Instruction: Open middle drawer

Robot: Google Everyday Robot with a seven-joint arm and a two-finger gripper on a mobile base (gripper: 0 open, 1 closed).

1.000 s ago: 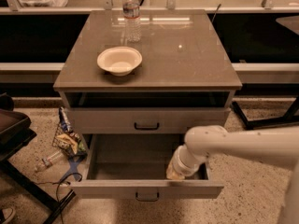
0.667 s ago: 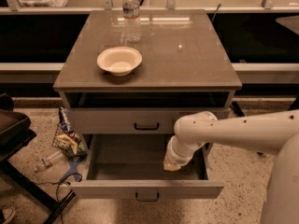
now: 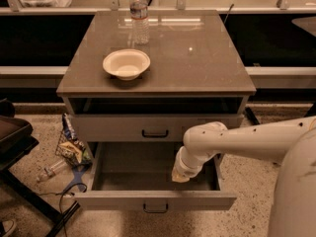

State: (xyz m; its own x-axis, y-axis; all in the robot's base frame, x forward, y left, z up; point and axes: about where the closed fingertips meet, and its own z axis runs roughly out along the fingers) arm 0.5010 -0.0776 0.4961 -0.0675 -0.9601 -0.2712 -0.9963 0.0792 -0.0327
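The middle drawer (image 3: 154, 199) is a wide grey drawer with a low flat front and a small black bar handle (image 3: 155, 209). It stands pulled far out of the cabinet, and its inside looks empty. My gripper (image 3: 179, 175) hangs at the end of the white arm (image 3: 237, 142), which reaches in from the right. The gripper is over the right part of the open drawer's inside, behind the front panel and away from the handle. The drawer above (image 3: 154, 128) is shut. The lowest drawer is hidden under the open one.
A white bowl (image 3: 126, 63) and a clear water bottle (image 3: 139, 15) stand on the cabinet top (image 3: 197, 58). Snack bags and litter (image 3: 71, 149) lie on the floor to the left of the cabinet. A dark chair (image 3: 15, 137) is at the far left.
My arm has swung to the left and the gripper has shifted a little left over the open drawer. The drawer has stayed pulled out.
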